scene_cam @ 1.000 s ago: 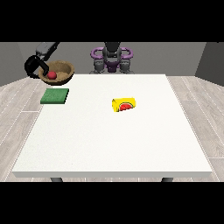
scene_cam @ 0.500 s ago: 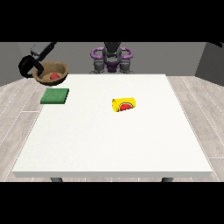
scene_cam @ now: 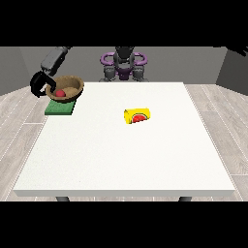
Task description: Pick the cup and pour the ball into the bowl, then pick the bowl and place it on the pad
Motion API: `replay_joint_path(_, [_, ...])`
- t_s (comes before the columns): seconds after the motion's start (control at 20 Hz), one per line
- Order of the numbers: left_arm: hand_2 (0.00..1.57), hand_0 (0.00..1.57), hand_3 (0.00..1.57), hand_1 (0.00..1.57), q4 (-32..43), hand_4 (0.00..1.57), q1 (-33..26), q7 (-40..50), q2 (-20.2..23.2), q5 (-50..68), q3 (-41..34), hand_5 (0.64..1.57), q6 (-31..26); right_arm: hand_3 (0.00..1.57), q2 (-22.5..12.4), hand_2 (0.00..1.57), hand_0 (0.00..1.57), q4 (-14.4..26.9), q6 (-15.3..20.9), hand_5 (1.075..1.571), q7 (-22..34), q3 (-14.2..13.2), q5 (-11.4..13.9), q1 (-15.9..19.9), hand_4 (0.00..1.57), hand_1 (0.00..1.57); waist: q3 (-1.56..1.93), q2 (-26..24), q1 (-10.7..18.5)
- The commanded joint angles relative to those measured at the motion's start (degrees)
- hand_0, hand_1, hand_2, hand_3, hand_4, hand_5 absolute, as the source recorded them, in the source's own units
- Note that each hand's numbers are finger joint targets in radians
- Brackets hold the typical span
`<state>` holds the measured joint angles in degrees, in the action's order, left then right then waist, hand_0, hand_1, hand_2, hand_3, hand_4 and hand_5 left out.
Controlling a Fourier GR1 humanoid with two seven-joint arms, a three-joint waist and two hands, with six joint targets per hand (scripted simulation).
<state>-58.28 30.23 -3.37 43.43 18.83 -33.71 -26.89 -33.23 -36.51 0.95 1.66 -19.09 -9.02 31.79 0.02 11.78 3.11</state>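
My hand at the view's left [scene_cam: 40, 83] hangs at the far left corner of the white table [scene_cam: 121, 160], about ten o'clock from the table's middle. Its black fingers curve down in a hook beside the left rim of the bowl [scene_cam: 66, 88]; whether they clamp that rim or only lie against it I cannot tell.

The bowl is round and brown, with a wood-like look, its inside a lighter shade. It sits over the pad [scene_cam: 60, 108], but I cannot tell if its base touches the pad or hovers just above it. Inside the bowl lies the ball [scene_cam: 60, 93], small, red and smooth, resting low toward the left of the hollow.

The pad is a flat green rectangle with a dull, cloth-like surface; its near edge shows below the bowl at six o'clock from it.

The cup [scene_cam: 137, 116] lies on its side near the table's middle, well apart from the bowl, toward four o'clock from it. It is yellow and cylindrical, and its face carries a picture like a watermelon slice, red with a green edge. I can read no lettering on it, nor on anything else.

The table top is plain, smooth and matt. My other hand shows only as a dark bit at the view's top right corner.
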Motion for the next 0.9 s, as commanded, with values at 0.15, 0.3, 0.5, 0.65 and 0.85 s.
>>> replay_joint_path(0.15, [0.0,0.0,0.0,0.0,1.2,1.19,2.8,1.1,4.7,3.1,-1.9,1.561,-1.7,0.88,-2.7,1.57,1.57,4.4,-0.8,1.571,0.3,-5.2,-4.2,3.0,0.71,1.57,0.02,4.0,0.7])
replay_joint_path(0.3, [0.0,0.0,0.0,0.0,1.8,1.19,1.6,0.7,4.0,2.8,-1.1,1.562,-2.1,1.16,-4.4,1.57,1.57,3.9,4.4,1.551,2.3,-3.4,-0.8,2.5,0.0,1.57,-0.03,2.0,0.7])
replay_joint_path(0.5, [0.0,0.0,0.0,0.0,-0.9,1.19,-0.4,1.8,2.0,2.4,0.4,1.562,-0.1,0.88,-4.4,1.44,1.54,5.6,4.9,1.553,-2.0,-5.1,-1.5,0.7,0.0,1.54,0.03,0.3,0.2])
replay_joint_path(0.65, [0.0,0.0,0.0,0.0,4.1,1.19,1.0,-2.0,5.4,3.2,-2.2,1.562,-1.9,0.8,-2.3,1.39,1.46,4.0,5.7,1.539,-4.3,-6.0,-3.1,1.9,0.0,1.46,-0.01,4.0,-0.7])
replay_joint_path(0.85, [0.0,0.0,0.0,0.0,5.2,1.19,0.5,-3.4,7.0,2.8,-1.8,1.564,-3.6,0.75,0.1,1.38,1.45,4.1,6.7,1.54,-2.4,-5.6,-3.8,4.2,0.0,1.45,-0.02,3.8,1.1])
